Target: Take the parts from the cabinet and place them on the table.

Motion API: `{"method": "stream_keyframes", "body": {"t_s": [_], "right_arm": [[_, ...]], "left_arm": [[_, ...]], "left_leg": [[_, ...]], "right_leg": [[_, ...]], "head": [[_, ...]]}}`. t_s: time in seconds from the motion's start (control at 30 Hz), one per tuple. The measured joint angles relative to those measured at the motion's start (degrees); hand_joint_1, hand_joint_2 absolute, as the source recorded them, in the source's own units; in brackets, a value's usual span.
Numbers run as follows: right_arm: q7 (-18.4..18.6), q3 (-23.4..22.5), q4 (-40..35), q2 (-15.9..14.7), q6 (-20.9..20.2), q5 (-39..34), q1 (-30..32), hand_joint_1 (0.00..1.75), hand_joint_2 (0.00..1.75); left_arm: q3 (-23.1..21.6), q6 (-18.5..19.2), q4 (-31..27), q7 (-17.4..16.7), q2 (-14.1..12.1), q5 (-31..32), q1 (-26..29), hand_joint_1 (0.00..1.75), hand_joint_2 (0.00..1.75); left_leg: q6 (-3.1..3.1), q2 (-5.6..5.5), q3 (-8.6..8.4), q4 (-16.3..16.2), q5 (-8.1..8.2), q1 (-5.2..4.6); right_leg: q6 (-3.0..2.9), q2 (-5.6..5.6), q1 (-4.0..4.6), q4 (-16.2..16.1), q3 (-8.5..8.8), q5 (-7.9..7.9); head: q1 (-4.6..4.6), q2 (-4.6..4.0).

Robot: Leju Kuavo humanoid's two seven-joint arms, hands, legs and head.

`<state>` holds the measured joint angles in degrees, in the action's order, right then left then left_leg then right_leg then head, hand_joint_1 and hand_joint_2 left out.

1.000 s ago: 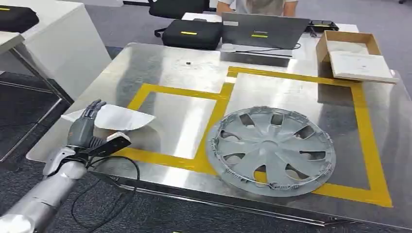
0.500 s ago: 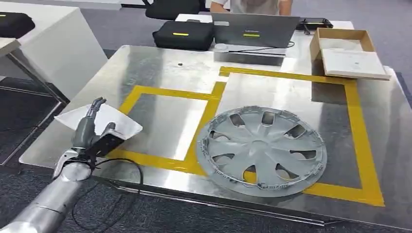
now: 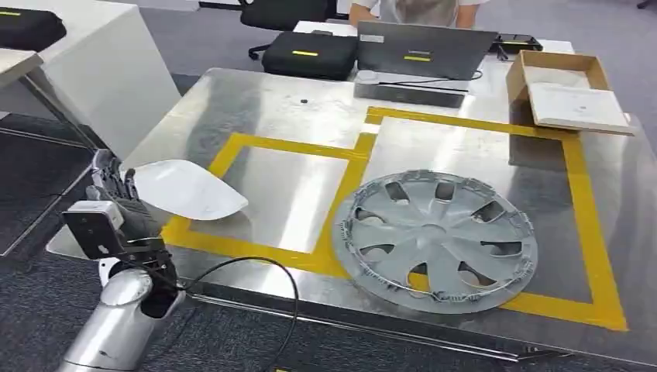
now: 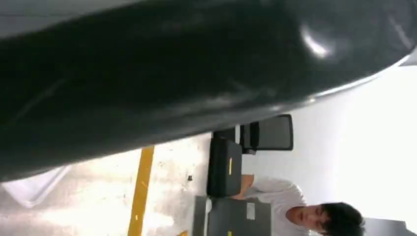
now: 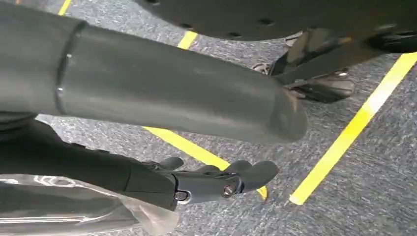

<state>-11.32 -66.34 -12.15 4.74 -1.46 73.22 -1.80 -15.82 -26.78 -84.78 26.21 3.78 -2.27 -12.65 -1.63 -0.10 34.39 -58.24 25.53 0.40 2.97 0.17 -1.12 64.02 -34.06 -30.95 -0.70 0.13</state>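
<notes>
A white curved part (image 3: pixel 190 188) is lying beside the left hand (image 3: pixel 116 203) on the near left corner of the steel table (image 3: pixel 256 105), just above the yellow tape (image 3: pixel 341 174) that marks two boxes on the tabletop. The fingers are being kept open next to the part, beside the small camera box (image 3: pixel 91 227) mounted at the wrist, from which a black cable (image 3: pixel 256 267) is looping down past the table edge. In the left wrist view the dark thumb of the hand (image 4: pixel 196 73) is being seen across most of the frame, with a strip of tape and the tabletop beyond it.

A grey wheel cover (image 3: pixel 434 240) is lying flat on the table, inside the larger taped box, with its near edge overlapping the tape. At the far side of the table a black case (image 3: pixel 308 54), a grey laptop (image 3: pixel 422 48) and an open cardboard box (image 3: pixel 569 89) are being left standing, and a person (image 3: pixel 411 9) is sitting behind them.

The right hand (image 5: pixel 216 182) is being seen in the right wrist view, hanging over grey carpet with yellow lines; its fingers are being held loosely extended with nothing between them
</notes>
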Motion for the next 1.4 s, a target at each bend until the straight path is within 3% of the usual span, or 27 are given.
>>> {"method": "stream_keyframes", "body": {"t_s": [0.03,0.07,0.2,0.23,0.27,0.33,0.4,0.43,0.47,0.53,0.57,0.67,0.73,0.77,0.83,0.87,0.9,0.97,1.03,1.07,1.1,1.2,1.23,1.27,1.3,1.37,1.4], "right_arm": [[-0.04,-0.22,0.00,0.02,0.00,0.00,-0.13,0.00,0.00],[-0.06,-0.35,0.00,0.35,0.00,0.00,-0.32,0.00,0.00],[-0.04,-0.76,0.02,0.72,0.04,0.00,0.00,0.00,0.00],[0.09,-0.81,0.00,0.90,0.09,0.00,-0.03,0.00,0.00],[0.13,-0.83,-0.02,0.90,0.13,-0.02,-0.06,0.00,0.00],[0.15,-0.83,-0.02,0.90,0.22,-0.02,-0.10,0.00,0.00],[0.15,-0.85,-0.02,0.90,0.22,-0.02,-0.07,0.00,0.00],[0.17,-0.85,-0.02,0.92,0.22,-0.02,-0.07,0.00,0.00],[0.17,-0.87,-0.02,0.92,0.22,-0.02,-0.10,0.00,0.00],[0.17,-0.85,-0.02,1.03,0.22,-0.02,-0.12,0.00,0.00],[0.15,-0.85,-0.02,1.12,0.22,-0.02,-0.07,0.00,0.00],[0.15,-0.87,0.00,1.14,0.22,-0.02,-0.09,0.00,0.00],[0.15,-1.01,-0.02,1.14,0.22,0.00,0.02,0.00,0.00],[0.17,-1.14,-0.02,1.14,0.24,-0.02,0.03,0.00,0.00],[0.18,-1.18,-0.02,1.14,0.24,0.00,0.05,0.00,0.00],[0.20,-1.18,0.00,1.14,0.24,0.07,0.03,0.00,0.00],[0.20,-1.20,0.00,1.16,0.24,0.09,0.01,0.00,0.00],[0.15,-1.20,-0.02,1.16,0.26,0.31,0.00,0.00,0.00],[0.04,-1.20,-0.02,1.16,0.33,0.48,-0.11,0.00,0.00],[-0.04,-1.20,-0.02,1.18,0.37,0.52,-0.23,0.00,0.00],[-0.09,-1.20,-0.02,1.18,0.44,0.59,-0.35,0.00,0.00],[-0.11,-1.20,0.00,1.29,0.50,0.85,-0.11,0.00,0.00],[-0.11,-1.20,0.00,1.40,0.50,0.92,-0.03,0.00,0.00],[-0.07,-1.22,-0.02,1.40,0.50,0.98,-0.03,0.00,0.00],[-0.09,-1.24,-0.02,1.40,0.52,1.03,-0.08,0.00,0.00],[-0.11,-1.25,-0.02,1.40,0.52,1.12,-0.18,0.00,0.00],[-0.11,-1.25,-0.02,1.40,0.52,1.20,-0.16,0.00,0.00]], "left_arm": [[-0.07,-0.11,-0.24,0.02,0.02,-0.02,0.10,0.00,0.00],[-0.11,-0.24,-0.55,0.04,0.07,-0.02,0.20,0.00,0.00],[-0.59,-0.81,-0.83,0.11,0.35,0.00,0.89,0.00,0.00],[-0.65,-0.94,-0.92,0.11,0.35,0.00,1.03,0.00,0.00],[-0.72,-1.00,-0.94,0.11,0.35,0.00,1.05,0.00,0.00],[-0.85,-1.03,-0.94,0.11,0.35,0.00,1.20,0.00,0.00],[-0.96,-1.03,-0.94,0.11,0.35,0.00,1.57,0.00,0.00],[-1.00,-1.03,-0.94,0.11,0.35,0.00,1.61,0.00,0.00],[-1.03,-1.03,-0.94,0.13,0.37,0.00,1.59,0.00,0.00],[-1.11,-1.03,-1.15,0.13,0.39,0.00,1.54,0.00,0.00],[-1.14,-1.03,-1.40,0.13,0.39,0.02,1.40,0.00,0.00],[-1.20,-1.05,-1.46,0.24,0.50,0.07,1.51,0.00,0.00],[-1.22,-1.05,-1.46,0.26,0.59,0.09,1.37,0.00,0.00],[-1.25,-1.05,-1.46,0.26,0.70,0.07,1.31,0.00,0.00],[-1.25,-1.09,-1.51,0.28,0.85,0.11,1.42,0.00,0.00],[-1.25,-1.27,-1.51,0.28,0.85,0.26,1.57,0.00,0.00],[-1.27,-1.42,-1.51,0.28,0.85,0.37,1.67,0.00,0.00],[-1.27,-1.85,-1.51,0.28,0.83,0.53,2.03,0.00,0.00],[-1.27,-2.08,-1.68,0.37,0.70,0.63,2.45,0.00,0.00],[-1.25,-2.23,-2.01,0.46,0.68,0.72,2.63,0.00,0.00],[-1.22,-2.29,-2.38,0.55,0.66,0.79,2.67,0.00,0.00],[-1.25,-2.42,-2.42,0.76,0.61,0.94,2.91,0.00,0.00],[-1.25,-2.49,-2.45,0.81,0.59,0.96,3.04,0.00,0.00],[-1.25,-2.60,-2.47,0.83,0.57,0.96,3.14,0.00,0.00],[-1.25,-2.75,-2.51,0.83,0.48,1.00,3.20,0.00,0.00],[-1.25,-2.91,-2.51,0.85,0.35,1.03,3.47,0.00,0.00],[-1.25,-2.95,-2.53,0.85,0.28,1.03,3.68,0.00,0.00]], "left_leg": [[0.32,-0.02,0.12,-0.30,0.01,-0.06],[0.81,-0.12,0.56,-0.91,0.14,-0.51],[2.06,-0.20,0.93,-0.76,-0.90,-0.31],[2.36,-0.18,1.46,-1.50,0.49,-0.19],[2.65,-0.13,2.27,-4.08,3.20,-0.15],[3.02,-0.12,5.03,-12.96,8.73,-0.04],[3.00,-0.12,5.73,-18.10,11.06,-0.04],[2.83,-0.12,4.33,-16.87,10.29,-0.05],[2.50,-0.11,1.76,-13.02,8.61,-0.07],[1.47,-0.11,-5.20,-2.18,5.20,-0.40],[1.09,-0.11,-6.59,0.85,5.89,-0.71],[0.51,-0.14,-5.61,0.74,4.84,-1.27],[-0.27,0.14,-5.17,2.08,3.06,-0.65],[-0.63,0.21,-4.60,2.40,2.39,-0.72],[-0.92,0.26,-3.17,2.37,1.29,-0.71],[-0.94,0.33,-2.41,2.35,0.74,-0.78],[-0.90,0.40,-1.75,2.30,0.27,-0.80],[-0.62,0.42,-0.46,2.14,-0.64,-0.71],[-0.05,0.35,0.64,1.54,-1.34,-0.46],[0.32,0.33,1.34,1.12,-1.54,-0.72],[0.57,0.37,1.84,0.64,-1.85,-0.89],[1.12,0.28,2.27,0.66,-3.32,-0.94],[1.43,0.22,2.58,0.37,-2.61,-0.79],[1.91,0.20,3.13,-1.17,-0.32,-0.74],[2.20,0.19,4.07,-4.57,2.58,-0.63],[2.52,0.20,6.44,-13.74,7.98,-0.57],[2.45,0.20,6.90,-17.02,9.12,-0.58]], "right_leg": [[0.11,0.03,-0.24,-4.68,2.55,1.02],[0.02,0.27,0.07,-6.14,3.36,0.46],[-1.74,0.27,0.06,-5.66,2.55,1.64],[-2.25,0.05,-0.10,-5.75,2.29,2.01],[-2.77,0.00,-0.10,-5.75,1.83,2.38],[-3.02,-0.19,0.09,-5.69,0.91,3.03],[-3.05,-0.33,0.32,-5.64,-0.08,3.77],[-3.03,-0.36,0.44,-5.63,-0.54,4.14],[-3.01,-0.36,0.56,-5.63,-0.99,4.55],[-2.82,-0.33,0.66,-5.63,-1.51,5.22],[-2.51,-0.31,0.89,-5.56,-1.88,5.54],[-1.27,-0.43,0.38,-5.76,-2.43,6.80],[-0.64,-0.20,0.24,-5.80,-3.17,6.78],[-0.42,-0.17,0.43,-4.49,-4.11,4.23],[-0.16,-0.13,0.41,3.45,-6.22,-2.46],[0.04,-0.15,0.39,7.92,-7.15,-4.72],[0.20,-0.17,0.39,10.53,-7.33,-5.20],[0.44,-0.19,0.35,8.60,-4.16,-2.21],[0.59,-0.23,0.13,-0.88,2.89,0.71],[0.68,-0.14,-0.05,-5.63,6.25,-0.31],[0.31,0.15,0.21,-8.56,8.05,-0.92],[-0.47,0.07,0.25,-7.96,7.00,-0.50],[-0.95,-0.22,-0.13,-8.13,6.68,-0.07],[-1.51,-0.28,-0.04,-8.00,6.25,0.27],[-2.12,-0.38,0.02,-7.96,5.80,0.66],[-2.57,-0.47,0.27,-7.83,4.68,1.43],[-2.59,-0.51,0.42,-7.69,4.03,1.76]], "head": [[0.05,0.00],[0.13,0.00],[0.05,0.00],[-0.04,0.00],[-0.33,0.00],[-0.30,0.00],[-0.30,0.00],[-0.30,0.00],[-0.30,0.00],[-0.30,0.00],[-0.28,0.00],[-0.26,0.00],[-0.26,0.00],[-0.11,0.00],[0.09,0.00],[0.02,0.00],[0.07,0.00],[0.07,0.00],[0.09,0.00],[0.16,0.00],[0.18,0.00],[0.20,0.00],[0.27,0.00],[0.05,0.00],[-0.04,0.00],[-0.06,0.00],[-0.02,0.00]]}}
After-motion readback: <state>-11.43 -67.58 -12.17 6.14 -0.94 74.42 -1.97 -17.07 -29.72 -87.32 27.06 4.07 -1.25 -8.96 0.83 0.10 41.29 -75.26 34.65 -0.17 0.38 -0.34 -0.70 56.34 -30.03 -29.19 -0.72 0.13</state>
